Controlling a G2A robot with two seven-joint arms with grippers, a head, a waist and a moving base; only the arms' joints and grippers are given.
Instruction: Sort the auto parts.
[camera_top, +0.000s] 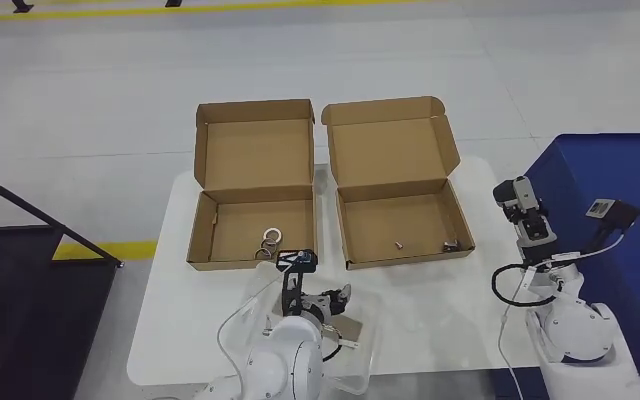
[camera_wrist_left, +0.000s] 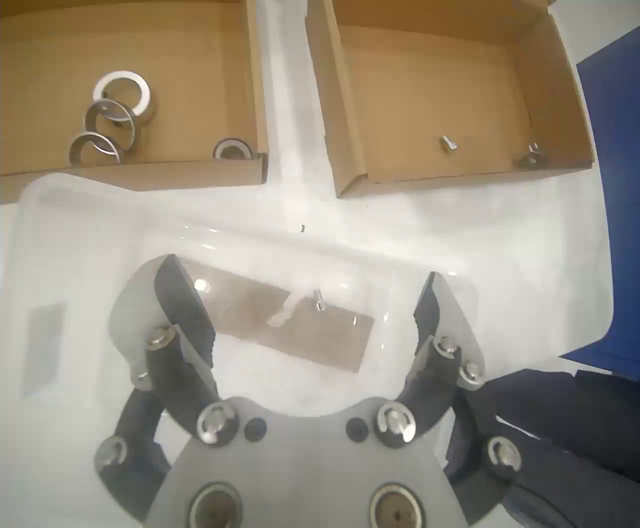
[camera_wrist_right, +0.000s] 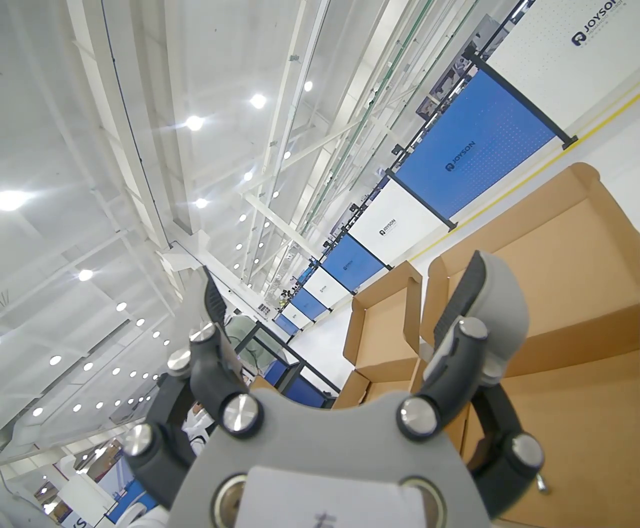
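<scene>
Cardboard boxes, two of them open, sit side by side in the middle of the top view on the white table (camera_top: 430, 310). In the left box (camera_top: 232, 222) we count four metal rings (camera_wrist_left: 145, 107) lying near its lower wall. The right box (camera_top: 400, 212) holds one small bolt and a small cluster of parts lying apart. Below the boxes, at the lower centre of the frame, a clear plastic tray (camera_wrist_left: 90, 235) rests on the table with one loose bolt (camera_wrist_left: 318, 299) inside. Our left gripper (camera_wrist_left: 301, 274) hangs over that tray, jaws spread wide and empty. Our right gripper (camera_wrist_right: 344, 270) is raised at the right of the frame, past the right box, fingers wide apart, gripping nothing.
</scene>
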